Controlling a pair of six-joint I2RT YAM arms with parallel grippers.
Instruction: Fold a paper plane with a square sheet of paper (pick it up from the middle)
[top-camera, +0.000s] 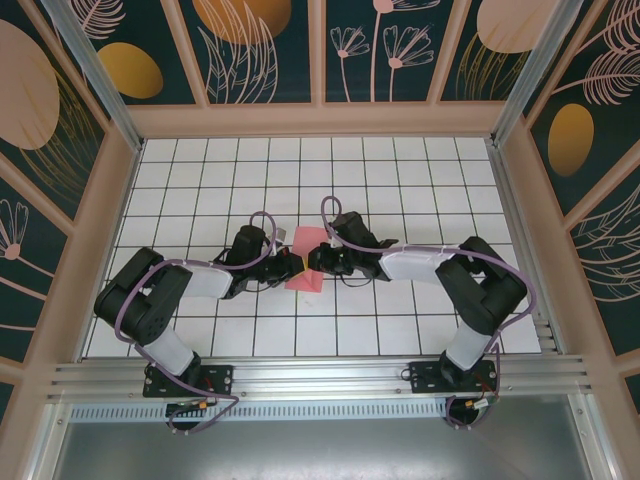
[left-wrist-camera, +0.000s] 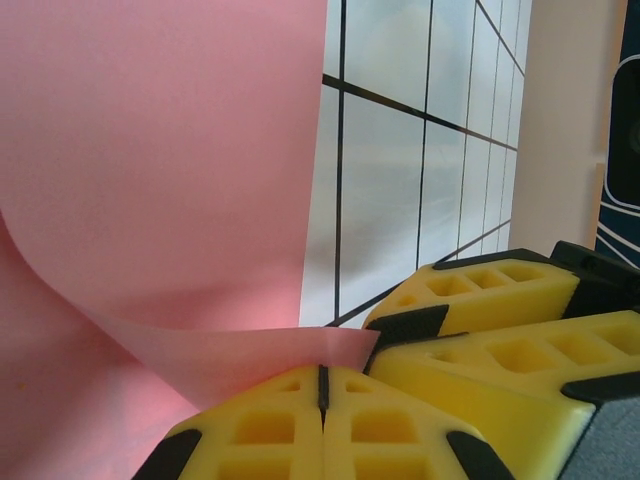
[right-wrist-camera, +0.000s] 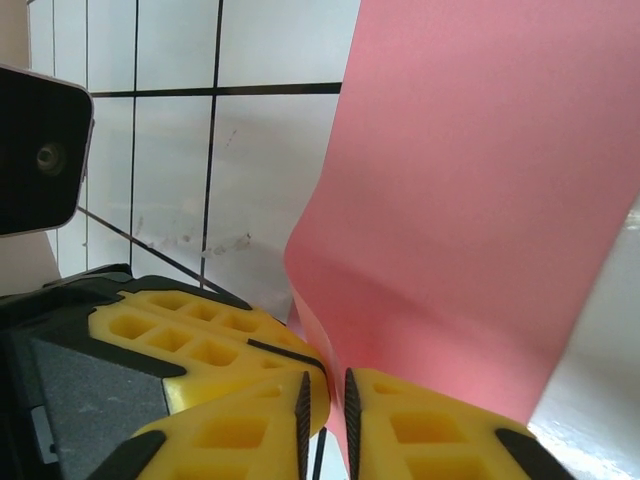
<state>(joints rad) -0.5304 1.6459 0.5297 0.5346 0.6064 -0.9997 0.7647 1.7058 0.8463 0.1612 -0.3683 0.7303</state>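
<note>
Evidently the left hand (left-wrist-camera: 322, 385) clamps, and the right hand (right-wrist-camera: 335, 395) is closing on, the thin, curled salmon-pink sheet (left-wrist-camera: 150, 150).

Seen from above, the left gripper (top-camera: 284, 266) and right gripper (top-camera: 318, 258) cover the 9 and 3 o'clock edges of the square sheet of paper (top-camera: 302, 277), and its folds are too small to read. The wrist views crop the sheet at 12 o'clock and each gripper at 6. The right gripper does not yet pinch the sheet.
</note>
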